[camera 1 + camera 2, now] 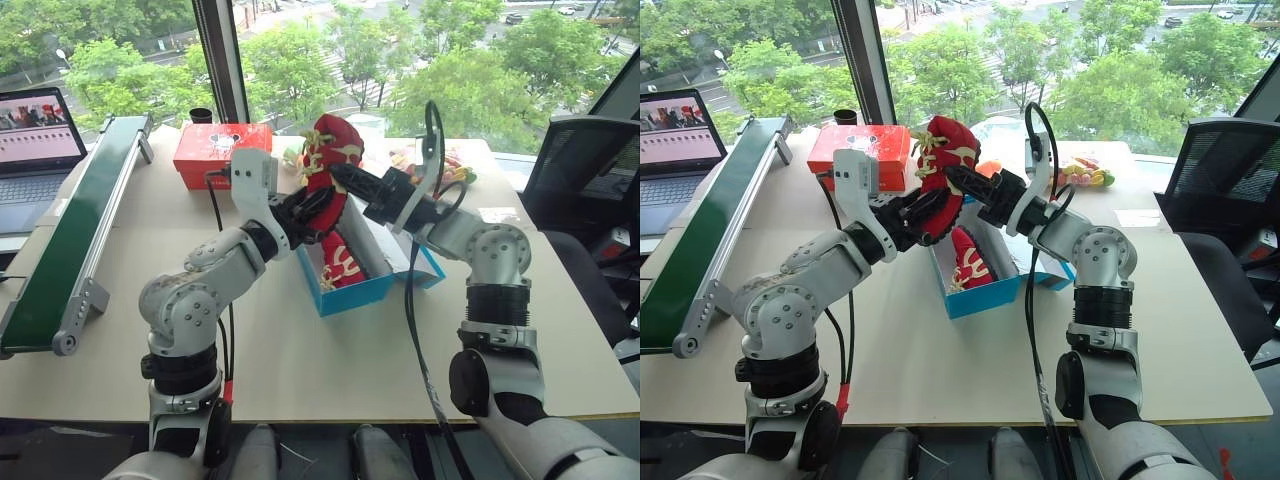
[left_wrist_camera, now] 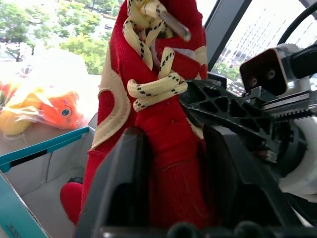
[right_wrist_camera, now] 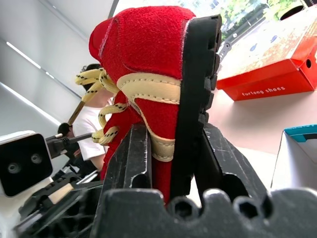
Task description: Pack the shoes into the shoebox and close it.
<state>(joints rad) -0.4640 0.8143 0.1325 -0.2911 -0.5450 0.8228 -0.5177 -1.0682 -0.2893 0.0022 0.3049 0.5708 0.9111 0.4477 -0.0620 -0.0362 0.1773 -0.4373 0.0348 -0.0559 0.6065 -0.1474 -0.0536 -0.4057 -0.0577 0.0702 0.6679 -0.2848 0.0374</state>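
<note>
My right claw (image 3: 168,148) grasps the raised shoe (image 1: 330,150); my left claw (image 1: 305,212), at its seven o'clock, is released. A weak pinch could drop it outside the shoebox (image 1: 350,292).

Your two head eyes look forward and down over both arms onto the table (image 1: 300,370), side by side, so they share nearly the whole scene: the box (image 1: 352,290), the raised shoe (image 1: 330,150) and the windows beyond. Your left wrist camera sits very close behind the shoe (image 2: 158,129), facing the right gripper's camera. Your right wrist camera looks along its fingers (image 3: 198,94), equally close, across the same shoe to the red box (image 3: 277,74).
</note>
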